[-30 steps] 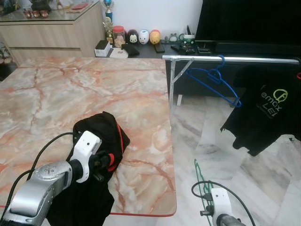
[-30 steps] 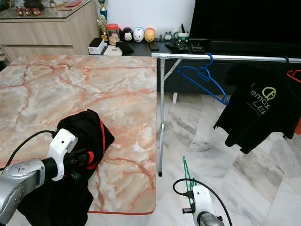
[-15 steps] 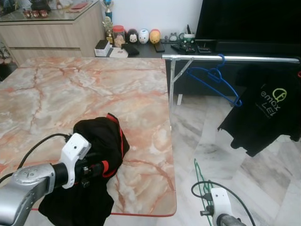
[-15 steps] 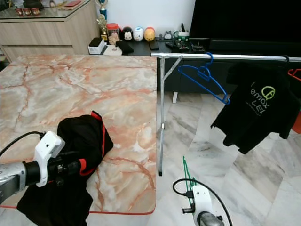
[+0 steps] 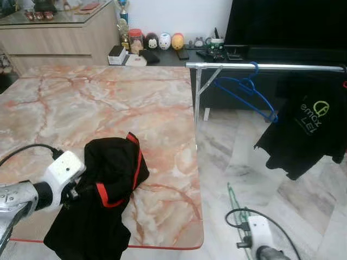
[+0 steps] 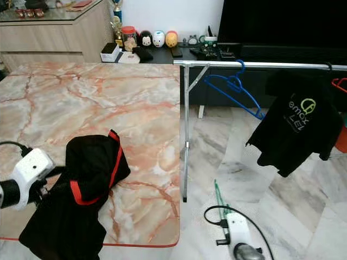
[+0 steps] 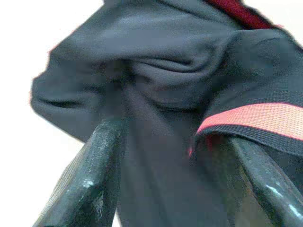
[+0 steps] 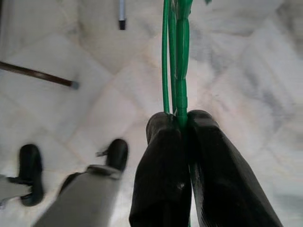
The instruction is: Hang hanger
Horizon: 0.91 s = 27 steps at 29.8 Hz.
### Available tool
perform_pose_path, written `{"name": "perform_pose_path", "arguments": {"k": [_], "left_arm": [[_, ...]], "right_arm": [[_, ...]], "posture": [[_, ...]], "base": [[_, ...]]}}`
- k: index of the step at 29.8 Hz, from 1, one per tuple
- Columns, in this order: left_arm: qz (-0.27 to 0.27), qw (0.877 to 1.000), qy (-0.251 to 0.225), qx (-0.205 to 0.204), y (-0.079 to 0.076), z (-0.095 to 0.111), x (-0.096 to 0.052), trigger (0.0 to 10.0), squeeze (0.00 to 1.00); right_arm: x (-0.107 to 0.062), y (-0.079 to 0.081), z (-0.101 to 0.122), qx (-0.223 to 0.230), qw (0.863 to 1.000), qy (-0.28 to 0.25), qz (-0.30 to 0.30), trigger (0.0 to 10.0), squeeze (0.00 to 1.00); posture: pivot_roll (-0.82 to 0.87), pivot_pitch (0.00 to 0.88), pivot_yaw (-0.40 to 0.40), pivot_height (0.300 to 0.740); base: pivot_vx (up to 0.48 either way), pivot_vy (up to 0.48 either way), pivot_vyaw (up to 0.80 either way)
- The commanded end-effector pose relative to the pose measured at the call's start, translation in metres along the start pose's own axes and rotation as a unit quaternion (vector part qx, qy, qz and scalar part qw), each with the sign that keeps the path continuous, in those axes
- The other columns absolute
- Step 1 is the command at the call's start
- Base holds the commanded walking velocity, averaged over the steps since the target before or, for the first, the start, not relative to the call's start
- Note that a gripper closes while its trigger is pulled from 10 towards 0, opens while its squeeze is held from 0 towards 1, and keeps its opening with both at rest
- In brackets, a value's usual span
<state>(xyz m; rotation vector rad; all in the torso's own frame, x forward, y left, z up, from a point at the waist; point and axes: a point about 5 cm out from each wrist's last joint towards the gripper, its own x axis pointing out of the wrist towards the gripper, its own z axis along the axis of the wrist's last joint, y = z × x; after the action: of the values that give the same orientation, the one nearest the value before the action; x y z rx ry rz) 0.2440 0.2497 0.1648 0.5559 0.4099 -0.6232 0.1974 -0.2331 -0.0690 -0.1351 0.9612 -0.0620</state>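
Observation:
A silver clothes rail (image 5: 271, 67) stands right of the marble table (image 5: 108, 97). On it hang a blue hanger (image 5: 245, 91) and a black T-shirt (image 5: 306, 124). My right gripper (image 8: 182, 118) is shut on a green wire hanger (image 8: 181, 52). It holds that green hanger (image 5: 233, 197) low over the tiled floor, below the table's right edge. A black garment with red trim (image 5: 111, 179) lies at the table's front edge and droops over it. My left gripper (image 7: 165, 137) is open, its fingers (image 7: 94, 179) spread either side of the cloth.
A low dark cabinet (image 5: 179, 57) with small figurines and a TV stands behind the rail. A red hanger (image 6: 339, 84) and an orange object (image 6: 342, 142) sit at the far right. A sideboard (image 5: 59, 35) is at the back left. Marble floor lies under the rail.
My left arm has drawn back to the left, and the black garment shifted with it, showing more red trim. The hanging T-shirt sways slightly. The right gripper keeps its grip on the green hanger.

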Motion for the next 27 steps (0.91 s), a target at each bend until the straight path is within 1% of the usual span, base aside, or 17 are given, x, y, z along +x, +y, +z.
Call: {"name": "perform_pose_path", "arguments": {"k": [1,2,5,7,8,10,15,17,19,20,21,22,23,24,25,26,27], "left_arm": [[0.016,0.999,0.001,0.035,0.004,0.004,0.001,10.0,0.00],[0.022,0.998,0.003,0.055,0.006,0.005,0.001,10.0,0.00],[0.081,0.995,-0.002,0.060,0.019,0.009,0.002,10.0,0.00],[0.122,0.990,0.019,0.075,0.029,0.005,0.002,10.0,0.00],[0.172,0.979,0.055,0.099,0.042,-0.002,0.000,10.0,0.00],[0.200,0.971,0.073,0.111,0.048,-0.006,-0.001,10.0,0.00],[0.271,0.956,0.058,0.099,0.057,-0.003,0.002,10.0,0.00],[0.285,0.956,0.007,0.066,0.054,0.005,0.009,10.0,0.00],[0.289,0.952,-0.101,-0.010,0.048,0.022,0.017,10.0,0.00],[0.284,0.948,-0.135,-0.042,0.044,0.027,0.020,10.0,0.00],[0.272,0.935,-0.197,-0.116,0.034,0.034,0.027,10.0,0.00],[0.272,0.924,-0.217,-0.160,0.029,0.034,0.033,10.0,0.00],[0.274,0.916,-0.225,-0.185,0.025,0.032,0.037,10.0,0.00],[0.271,0.914,-0.222,-0.202,0.018,0.028,0.044,10.0,0.00],[0.271,0.914,-0.222,-0.202,0.018,0.028,0.044,10.0,0.00],[0.270,0.913,-0.218,-0.216,0.007,0.021,0.055,10.0,0.00],[0.272,0.906,-0.222,-0.236,0.002,0.019,0.059,10.0,0.00]], "right_arm": [[0.000,0.002,0.002,0.002,1.000,-0.006,0.005,10.0,0.00],[0.000,0.002,0.002,0.001,1.000,-0.007,0.005,10.0,0.00],[0.000,0.002,0.003,0.001,1.000,-0.008,0.005,10.0,0.00],[0.000,0.003,0.003,0.000,1.000,-0.008,0.005,10.0,0.00],[0.001,0.003,0.003,-0.002,1.000,-0.008,0.006,10.0,0.00],[0.001,0.004,0.004,-0.003,1.000,-0.008,0.006,10.0,0.00],[0.001,0.004,0.004,-0.005,1.000,-0.010,0.007,10.0,0.00],[0.001,0.004,0.005,-0.004,1.000,-0.011,0.007,10.0,0.00],[0.001,0.005,0.008,0.008,1.000,-0.022,0.008,10.0,0.00],[0.001,0.005,0.009,0.013,1.000,-0.026,0.008,10.0,0.00],[0.001,0.004,0.011,0.017,0.999,-0.032,0.007,10.0,0.00],[0.001,0.004,0.014,0.025,0.999,-0.041,0.005,10.0,0.00],[0.001,0.003,0.015,0.030,0.998,-0.047,0.004,10.0,0.00],[0.001,0.002,0.017,0.039,0.998,-0.053,0.001,10.0,0.00],[0.001,0.002,0.017,0.039,0.998,-0.053,0.001,10.0,0.00],[0.001,0.000,0.021,0.052,0.997,-0.065,-0.005,10.0,0.00],[0.001,-0.001,0.022,0.055,0.996,-0.068,-0.007,10.0,0.00]], "posture": [[0.07,0.000,-0.007,0.740],[0.07,0.000,-0.007,0.740],[0.07,0.000,-0.007,0.740],[0.07,0.000,-0.008,0.740],[0.07,0.000,-0.008,0.740],[0.07,0.000,-0.008,0.740],[0.07,0.000,-0.008,0.740],[0.07,0.000,-0.008,0.740],[0.07,0.000,-0.009,0.740],[0.07,0.000,-0.008,0.740],[0.07,0.000,-0.007,0.740],[0.07,0.000,-0.007,0.740],[0.07,0.000,-0.007,0.740],[0.05,0.000,-0.004,0.740],[0.05,0.000,-0.004,0.740],[0.04,0.000,-0.003,0.740],[0.04,0.000,-0.003,0.740]], "base": [[0.000,0.000,0.00],[0.000,0.000,0.00],[0.000,0.000,0.00],[0.000,0.000,0.00],[0.000,0.000,0.00],[0.000,0.000,0.00],[0.000,0.000,0.00],[0.000,0.000,0.00],[0.000,0.000,0.00],[0.000,0.000,0.00],[0.000,0.000,0.00],[0.000,0.000,0.00],[0.000,0.000,0.00],[0.000,0.000,0.00],[0.000,0.000,0.00],[0.000,0.000,0.00],[0.000,0.000,0.00]]}}
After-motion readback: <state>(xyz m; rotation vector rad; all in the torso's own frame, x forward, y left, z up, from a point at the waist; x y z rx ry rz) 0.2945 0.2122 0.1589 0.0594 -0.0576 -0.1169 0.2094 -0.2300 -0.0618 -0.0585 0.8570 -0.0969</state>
